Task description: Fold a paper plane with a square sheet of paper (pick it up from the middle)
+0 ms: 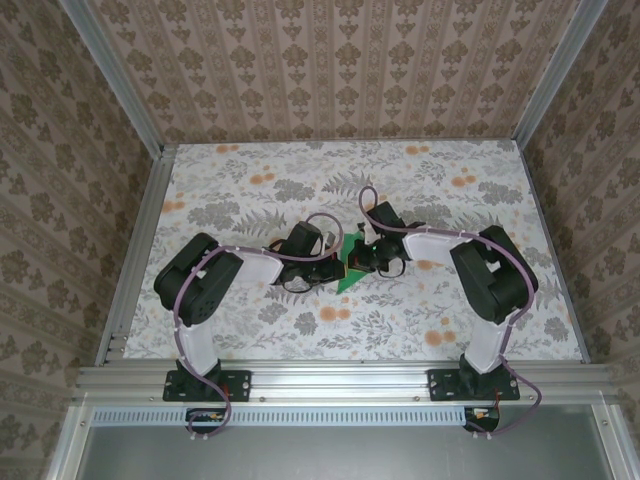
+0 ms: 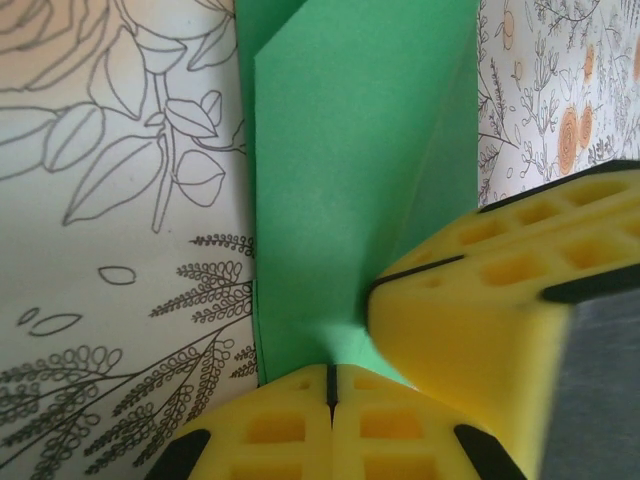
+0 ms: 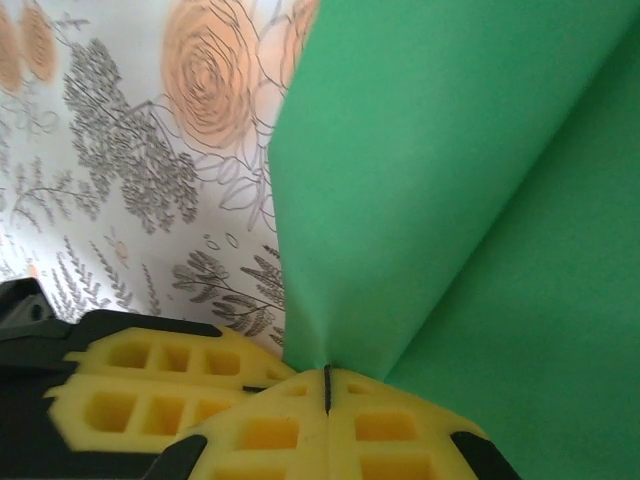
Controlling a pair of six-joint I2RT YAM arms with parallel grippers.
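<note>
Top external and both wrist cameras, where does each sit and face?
Top external: above and behind, looking down at the table; left arm and right arm show.
Left wrist: on the left arm, looking along the left claw, shut on the green paper.
Right wrist: on the right arm, looking along the right claw, pinching that paper.
Shared: both wrist views show the paper and floral table.

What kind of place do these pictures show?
Probably a robot test cell, not a home: an aluminium frame encloses the table, the left arm and right arm are bolted to its front rail, and the wallpapered walls look like backdrop panels.
</note>
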